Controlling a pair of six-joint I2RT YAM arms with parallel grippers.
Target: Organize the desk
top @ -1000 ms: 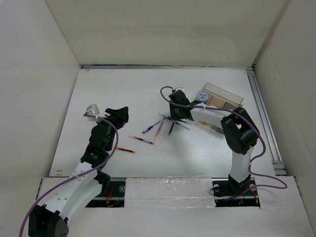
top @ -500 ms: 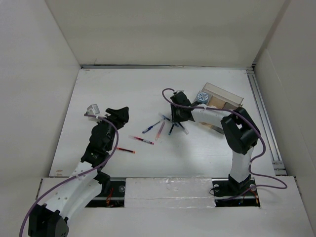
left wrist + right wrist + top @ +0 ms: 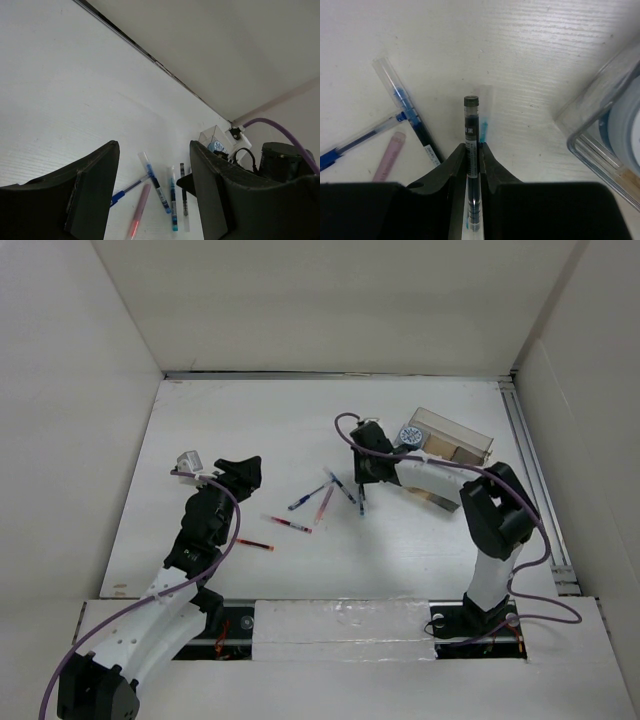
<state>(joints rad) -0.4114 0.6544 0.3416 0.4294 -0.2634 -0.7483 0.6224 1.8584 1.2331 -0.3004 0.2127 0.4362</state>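
- Gripping a black pen [image 3: 471,125], pick-up step: right gripper [image 3: 472,150] clamped on it, wrist-view centre
- Left gripper [image 3: 243,472] fingers apart, empty, mid-left
- Bench [image 3: 250,410] fills top view; other pens [image 3: 322,502] loose at centre
- Next, prob: lift pen, carry to clear tray [image 3: 470,445] upper right

a robot test cell in a lab rather than a lived-in room: the plain white desk [image 3: 250,430] is boxed in by bare white panels [image 3: 330,300] on three sides, a metal rail [image 3: 524,445] runs along its right edge, and the left arm [image 3: 200,530] and right arm [image 3: 490,520], trailing purple cables [image 3: 548,617], are bolted at its near edge.
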